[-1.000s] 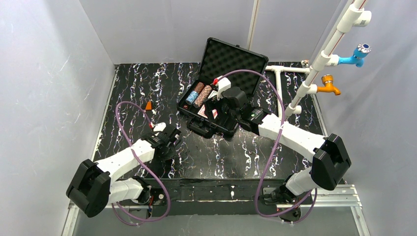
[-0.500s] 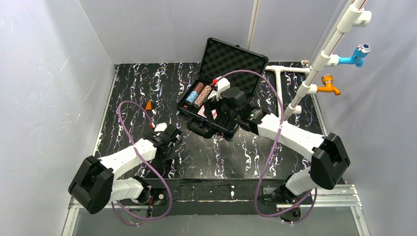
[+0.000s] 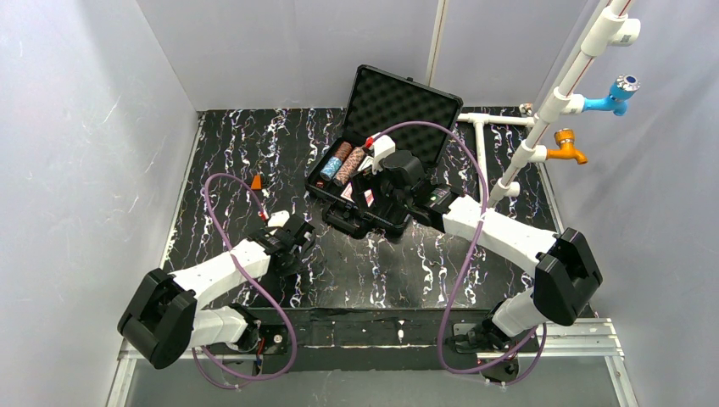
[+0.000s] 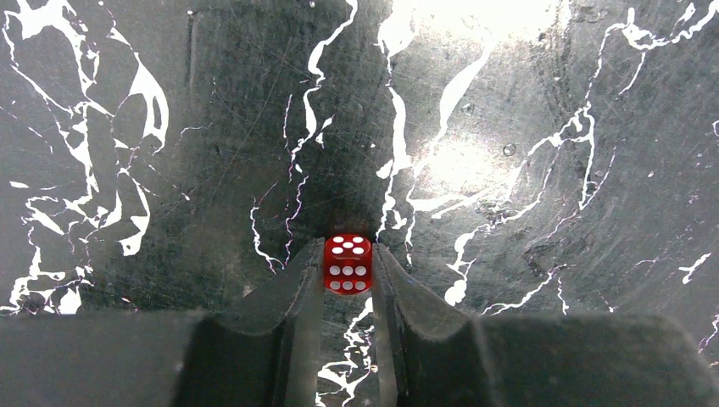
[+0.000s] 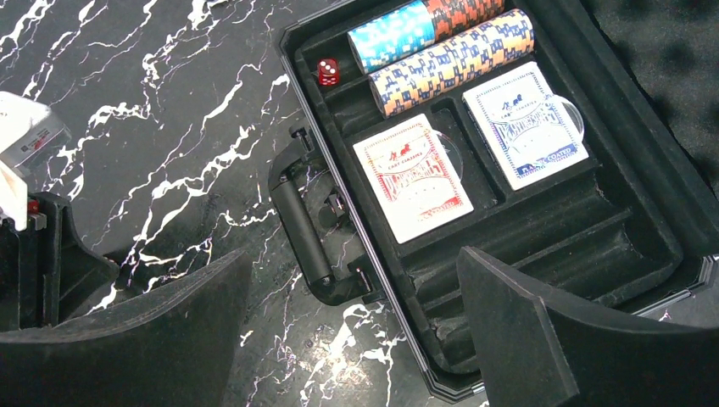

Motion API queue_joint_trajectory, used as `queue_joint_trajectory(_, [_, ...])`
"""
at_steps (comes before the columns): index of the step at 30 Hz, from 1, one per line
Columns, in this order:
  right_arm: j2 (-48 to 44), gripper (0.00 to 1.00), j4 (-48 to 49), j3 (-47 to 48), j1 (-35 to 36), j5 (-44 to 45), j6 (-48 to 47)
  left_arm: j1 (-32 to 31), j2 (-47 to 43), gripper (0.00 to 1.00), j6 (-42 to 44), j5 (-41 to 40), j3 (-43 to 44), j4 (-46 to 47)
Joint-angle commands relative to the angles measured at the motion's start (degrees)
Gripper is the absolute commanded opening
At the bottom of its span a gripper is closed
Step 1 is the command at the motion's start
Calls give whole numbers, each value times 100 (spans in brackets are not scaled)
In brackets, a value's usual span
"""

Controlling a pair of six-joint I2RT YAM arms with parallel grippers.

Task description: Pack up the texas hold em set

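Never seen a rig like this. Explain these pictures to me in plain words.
Two robot arms are bolted to a black marbled table. One picture looks down from above; the other two come from cameras on each wrist. The open black case holds chip rolls, a red card deck, a blue card deck and one red die. The left pincer straddles a second die on the table; whether it pinches it yet is unclear. The right pincer hangs open and empty above the case.

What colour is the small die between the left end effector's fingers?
The small red plastic die has white pips; left wrist view shows it best.
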Motion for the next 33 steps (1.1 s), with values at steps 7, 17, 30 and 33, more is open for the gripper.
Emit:
queue_joint_trajectory(7, [-41, 98, 223, 73, 15, 5, -35, -14, -305, 0, 237, -78, 21, -105])
queue_joint_trajectory(17, [-253, 98, 350, -93, 15, 80, 23, -12, -698, 0, 679, -46, 622, -346])
queue_joint_trajectory(30, [-597, 98, 380, -282, 15, 604, 34, 49, 68, 0, 1705, -370, 2266, -537])
queue_joint_trajectory(33, [-622, 98, 352, -290, 15, 709, 59, 160, 317, 0, 1983, -250, 2595, -456])
